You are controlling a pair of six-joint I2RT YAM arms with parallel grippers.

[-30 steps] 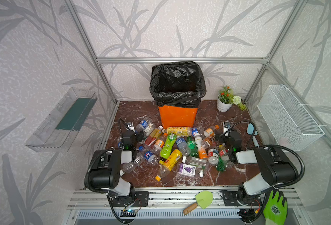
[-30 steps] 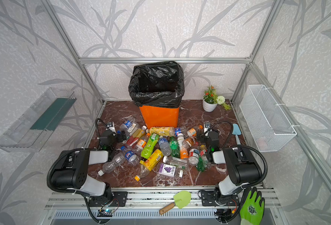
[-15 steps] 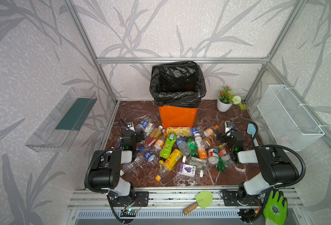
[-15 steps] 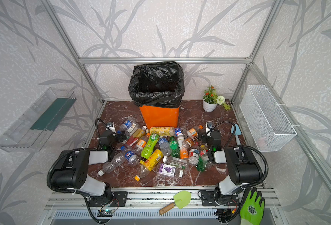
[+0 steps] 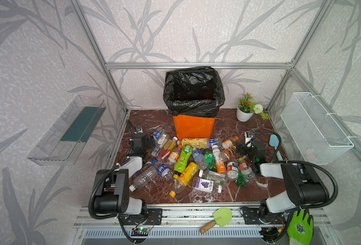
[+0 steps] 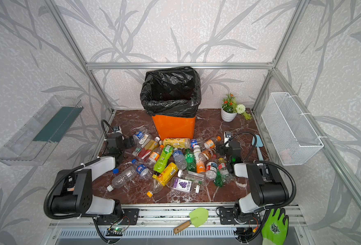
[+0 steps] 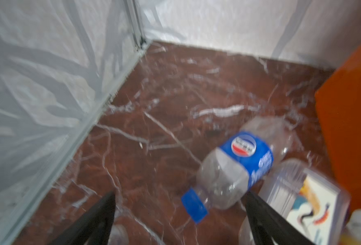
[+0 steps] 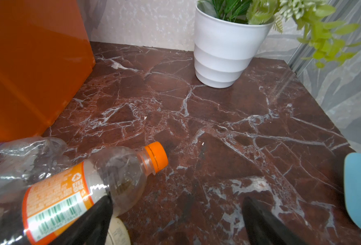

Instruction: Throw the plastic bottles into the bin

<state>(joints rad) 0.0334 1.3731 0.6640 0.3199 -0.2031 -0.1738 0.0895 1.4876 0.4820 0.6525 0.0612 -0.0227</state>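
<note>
Jaws are seen spread wide on the left gripper and right gripper, nothing held. The plastic bottles are heaped on the table before the bin. Judged empty, light, slippery and crushable, each is best taken across its labelled middle.

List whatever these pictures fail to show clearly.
- Bottom of the bin: both top views, hidden by its black liner.
- Blue-label bottle text: left wrist view, blurred.
- Pinkish thing in the wire basket: top views, behind mesh, too small.
- Orange-cap bottle base: right wrist view, cut off by edge.
</note>
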